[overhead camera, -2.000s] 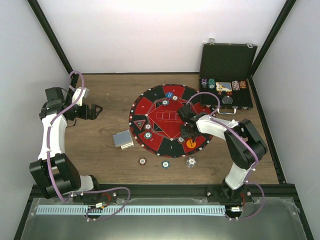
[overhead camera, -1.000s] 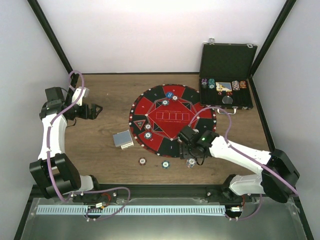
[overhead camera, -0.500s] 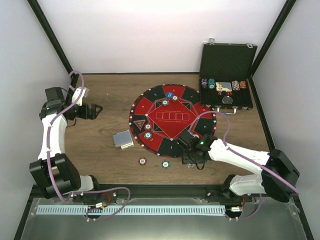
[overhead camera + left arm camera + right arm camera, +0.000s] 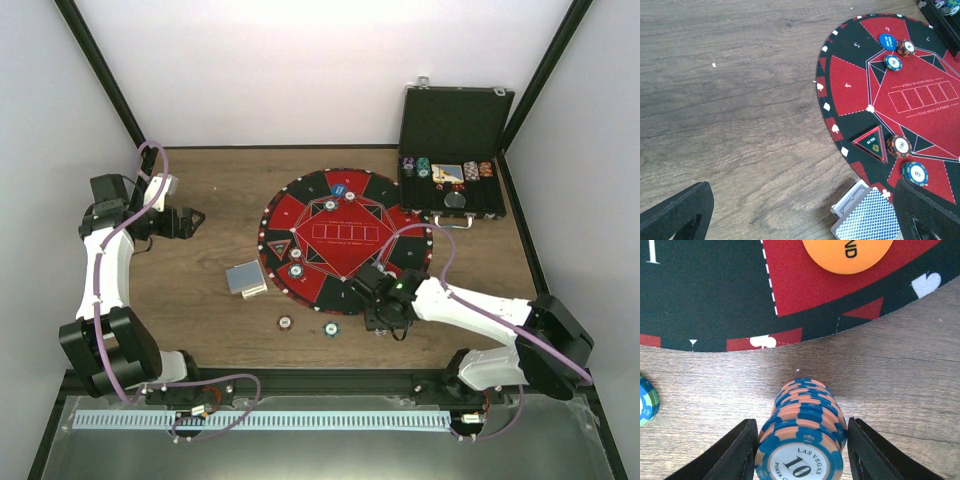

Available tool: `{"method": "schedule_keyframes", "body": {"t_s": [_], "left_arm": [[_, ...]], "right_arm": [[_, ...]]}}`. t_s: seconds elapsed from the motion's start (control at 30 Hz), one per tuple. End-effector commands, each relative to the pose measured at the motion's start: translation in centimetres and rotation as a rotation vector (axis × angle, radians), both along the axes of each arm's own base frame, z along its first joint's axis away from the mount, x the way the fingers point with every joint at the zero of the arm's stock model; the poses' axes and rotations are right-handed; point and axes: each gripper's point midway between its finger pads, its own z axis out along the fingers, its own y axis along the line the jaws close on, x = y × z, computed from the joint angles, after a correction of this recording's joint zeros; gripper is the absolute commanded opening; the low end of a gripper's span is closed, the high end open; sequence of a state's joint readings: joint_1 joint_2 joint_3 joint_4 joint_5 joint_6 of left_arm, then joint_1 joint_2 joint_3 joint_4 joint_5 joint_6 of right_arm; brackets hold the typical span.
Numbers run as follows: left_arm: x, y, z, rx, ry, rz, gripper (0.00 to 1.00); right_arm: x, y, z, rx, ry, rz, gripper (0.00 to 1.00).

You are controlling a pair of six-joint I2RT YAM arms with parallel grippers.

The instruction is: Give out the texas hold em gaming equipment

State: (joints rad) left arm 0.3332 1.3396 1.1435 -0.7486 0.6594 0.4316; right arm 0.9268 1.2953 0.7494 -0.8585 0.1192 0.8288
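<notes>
A stack of blue-and-orange poker chips (image 4: 802,440) marked 10 stands on the wood just off the mat's edge. My right gripper (image 4: 801,422) straddles it, one finger on each side with a thin gap to each; the top view has this gripper (image 4: 382,318) covering the stack. The orange button (image 4: 847,252) lies on the mat beyond. My left gripper (image 4: 190,222) hangs open over bare wood at the far left. The card deck (image 4: 245,278) lies by the mat's left edge. On the mat sit the triangular marker (image 4: 872,142), the blue button (image 4: 887,41) and single chips (image 4: 899,146).
The round red-and-black mat (image 4: 310,215) fills the table's middle. The open black case (image 4: 455,130) with rows of chips stands at the back right. Two single chips (image 4: 286,322) (image 4: 330,327) lie on the wood in front of the mat.
My right arm swung from over the mat to its near edge and ended slightly higher, over the chip stack, its fingers a little wider apart around it. The left arm has not moved.
</notes>
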Motion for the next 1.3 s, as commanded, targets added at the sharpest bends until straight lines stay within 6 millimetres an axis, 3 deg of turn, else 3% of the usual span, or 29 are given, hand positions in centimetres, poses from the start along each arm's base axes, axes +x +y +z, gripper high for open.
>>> {"method": "schedule_keyframes", "body": {"t_s": [0.0,0.2,0.37,0.7,0.83,1.1,1.27], "left_arm": [[0.2,0.0,0.7,0.003,-0.03,-0.014,1.0],[0.3,0.1,0.8,0.008,-0.034,-0.013,1.0],[0.3,0.1,0.8,0.01,-0.034,-0.013,1.0],[0.4,0.0,1.4,0.005,-0.043,-0.013,1.0],[0.5,0.0,1.7,0.003,-0.048,-0.012,1.0],[0.3,0.0,1.7,0.005,-0.046,-0.011,1.0],[0.3,-0.1,1.6,-0.005,-0.042,-0.016,1.0]], "right_arm": [[-0.6,-0.5,-0.3,-0.029,0.019,-0.008,0.51],[-0.8,-0.5,-0.4,-0.038,0.025,-0.003,0.5],[-0.8,-0.5,-0.4,-0.035,0.023,-0.002,0.42],[-0.5,-0.5,0.6,-0.026,0.004,-0.005,0.08],[0.4,0.3,2.5,-0.01,-0.035,0.007,0.02],[4.3,4.7,6.1,0.018,-0.112,0.091,0.01],[8.8,8.9,7.2,0.04,-0.171,0.155,0.01]]}}
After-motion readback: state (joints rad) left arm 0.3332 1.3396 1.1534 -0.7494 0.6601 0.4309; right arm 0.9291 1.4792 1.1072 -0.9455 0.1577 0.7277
